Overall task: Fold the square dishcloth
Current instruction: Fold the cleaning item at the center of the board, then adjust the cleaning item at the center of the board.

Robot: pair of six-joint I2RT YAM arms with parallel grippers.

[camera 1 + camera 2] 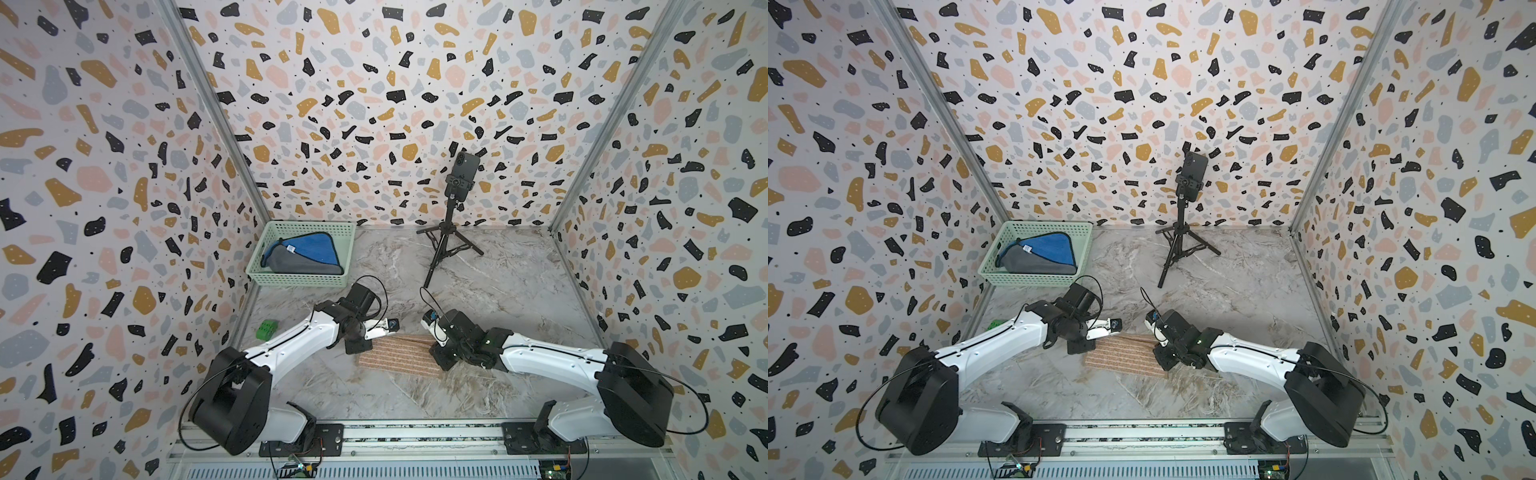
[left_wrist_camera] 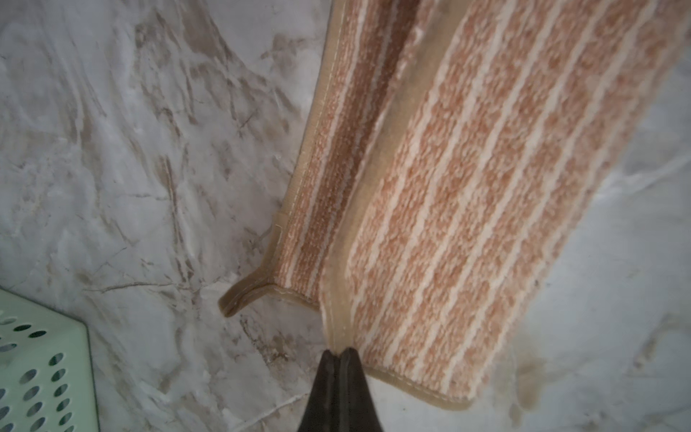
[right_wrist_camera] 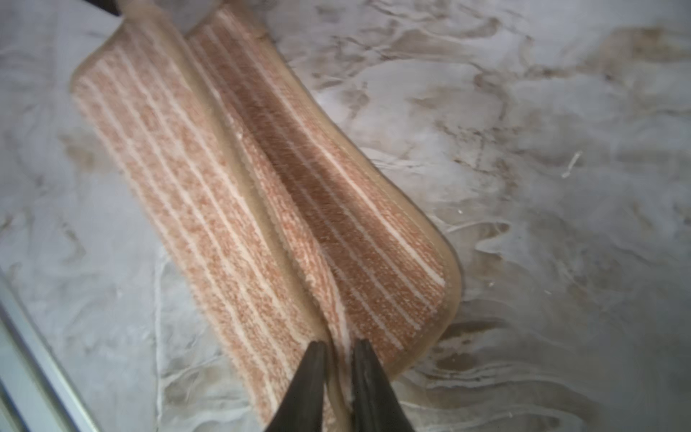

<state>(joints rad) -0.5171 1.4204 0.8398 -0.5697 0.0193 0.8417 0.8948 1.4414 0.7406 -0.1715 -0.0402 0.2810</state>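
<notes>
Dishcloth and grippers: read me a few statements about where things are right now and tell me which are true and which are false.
1. The dishcloth lies in the green basket. False: it lies on the marble table, between the grippers; the basket holds a blue and grey cloth.
2. The dishcloth is folded over on itself. True.
3. The right gripper has its fingertips apart, with cloth between them. True.
4. The left gripper hangs far from the dishcloth. False: its tips sit at the cloth's hemmed corner.
5. The phone tripod stands on the dishcloth. False: it stands apart, near the back wall.
</notes>
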